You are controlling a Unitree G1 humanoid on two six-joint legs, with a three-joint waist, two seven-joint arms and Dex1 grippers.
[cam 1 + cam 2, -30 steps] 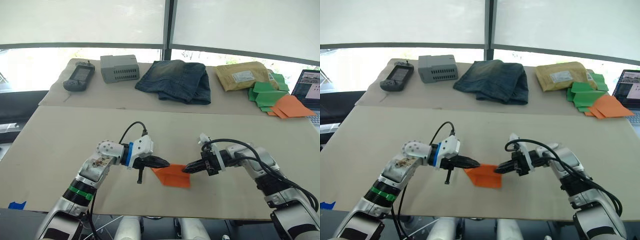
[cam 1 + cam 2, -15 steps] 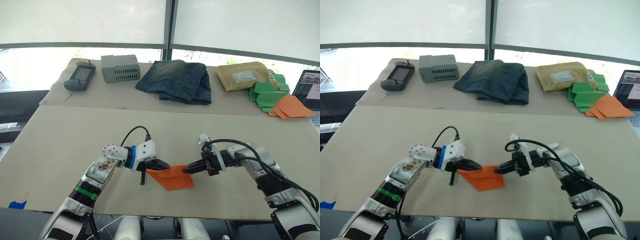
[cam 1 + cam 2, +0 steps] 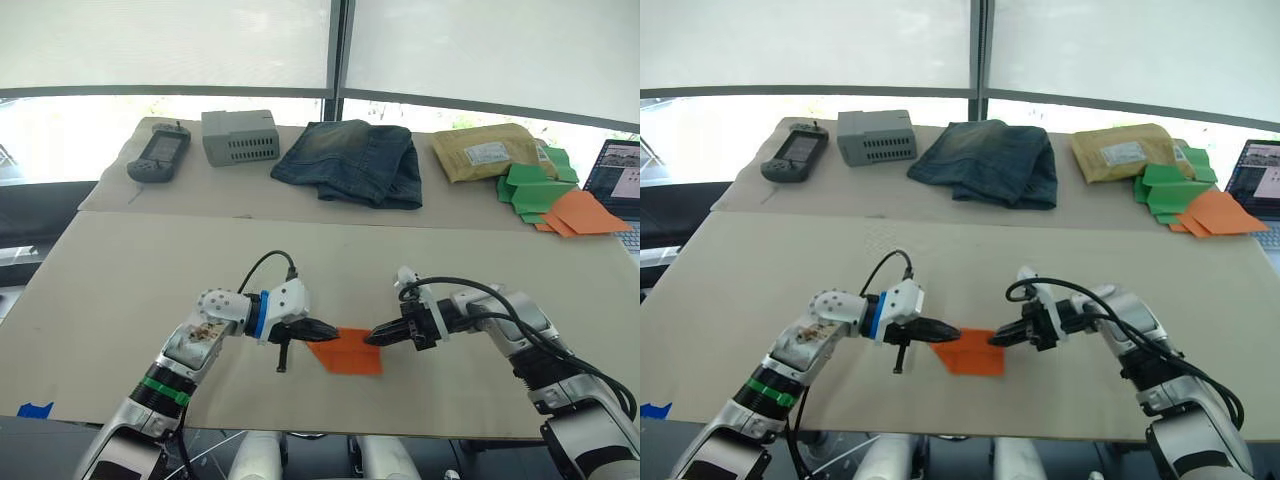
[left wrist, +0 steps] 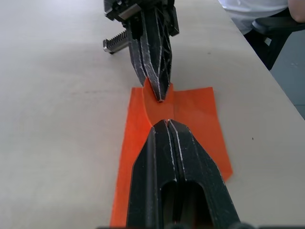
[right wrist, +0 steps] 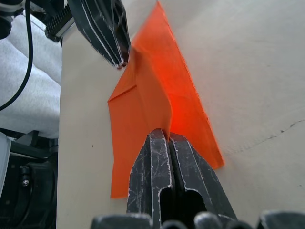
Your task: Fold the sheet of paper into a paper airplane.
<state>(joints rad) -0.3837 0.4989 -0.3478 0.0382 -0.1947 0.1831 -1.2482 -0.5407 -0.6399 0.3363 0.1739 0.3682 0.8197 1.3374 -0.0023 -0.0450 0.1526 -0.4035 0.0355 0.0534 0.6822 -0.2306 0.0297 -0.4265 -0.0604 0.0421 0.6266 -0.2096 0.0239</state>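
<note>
The sheet of paper (image 3: 347, 354), bright orange and folded into a small layered piece with a raised middle crease, rests on the table near its front edge. My left gripper (image 3: 331, 328) is shut at the sheet's left end, and its fingertips (image 4: 164, 125) are beside the crease, holding nothing. My right gripper (image 3: 374, 339) is shut on the right end, its fingertips (image 5: 167, 135) closed over the same ridge. The two grippers point at each other, a short gap apart. The paper has a four-sided folded form rather than a paper airplane's slim wedge.
Along the back of the table lie a handheld console (image 3: 157, 156), a grey box (image 3: 240, 137), folded jeans (image 3: 352, 162), a padded envelope (image 3: 488, 151), green paper shapes (image 3: 530, 186), paler orange pieces (image 3: 582, 213) and a laptop (image 3: 616, 170). The front table edge (image 3: 400, 436) is close.
Half a second ago the sheet's left end was tipped up between the grippers; now it sits lower and flatter. Both grippers stay shut, only the right one gripping the paper, the left one shifted slightly.
</note>
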